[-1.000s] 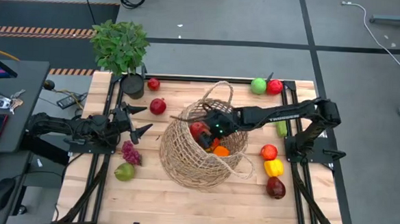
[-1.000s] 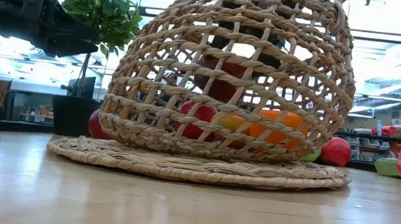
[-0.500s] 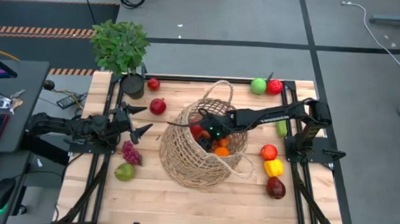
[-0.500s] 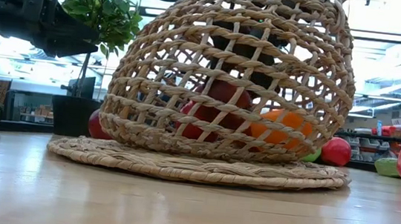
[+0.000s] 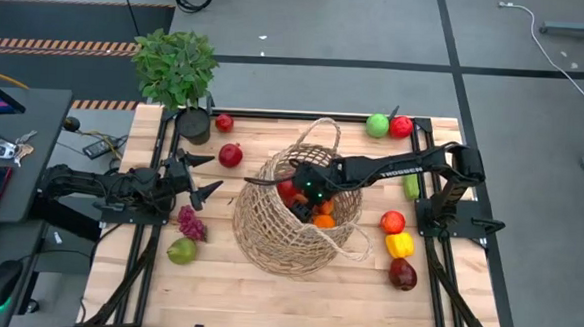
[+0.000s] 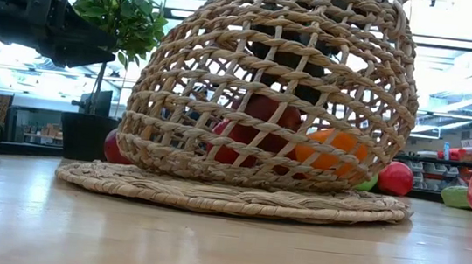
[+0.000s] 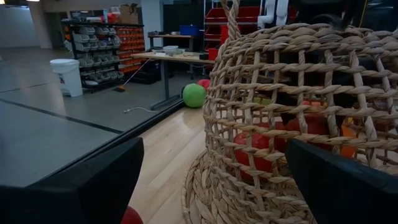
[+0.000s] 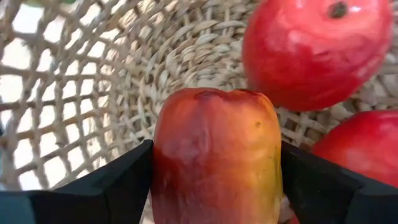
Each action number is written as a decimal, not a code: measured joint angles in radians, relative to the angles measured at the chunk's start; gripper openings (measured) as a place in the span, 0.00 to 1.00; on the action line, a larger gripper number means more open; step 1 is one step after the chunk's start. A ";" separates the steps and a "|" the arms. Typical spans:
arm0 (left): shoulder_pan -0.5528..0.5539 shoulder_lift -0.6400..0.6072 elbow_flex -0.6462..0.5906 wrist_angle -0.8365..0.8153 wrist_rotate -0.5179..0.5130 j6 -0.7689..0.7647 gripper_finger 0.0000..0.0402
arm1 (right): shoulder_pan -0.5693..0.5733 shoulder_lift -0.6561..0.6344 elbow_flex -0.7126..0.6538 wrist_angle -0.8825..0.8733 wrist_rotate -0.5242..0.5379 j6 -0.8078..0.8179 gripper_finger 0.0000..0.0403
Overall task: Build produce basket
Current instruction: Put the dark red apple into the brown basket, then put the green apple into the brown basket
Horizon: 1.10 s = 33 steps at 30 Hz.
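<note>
Placing step: right gripper (image 8: pixel 214 186) inside basket (image 5: pixel 268 232), fingers clamped on red-orange fruit (image 8: pixel 214 162). Next: release above produce below. Left gripper (image 5: pixel 199 175) spread, idle.

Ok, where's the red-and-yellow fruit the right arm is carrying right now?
The red-and-yellow fruit sits between the right tool's fingers, down inside the basket at mid-table, just above the red fruits already there.
</note>
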 joint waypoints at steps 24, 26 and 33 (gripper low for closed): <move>0.000 0.000 0.000 0.000 0.000 0.000 0.99 | -0.003 0.003 0.005 -0.059 -0.077 -0.251 0.98; 0.000 0.000 0.000 0.000 0.000 0.000 0.99 | -0.003 0.003 0.005 -0.054 -0.097 -0.251 0.99; 0.000 0.000 0.000 0.000 0.000 0.000 0.99 | -0.004 0.003 0.097 -0.140 -0.108 -0.263 0.99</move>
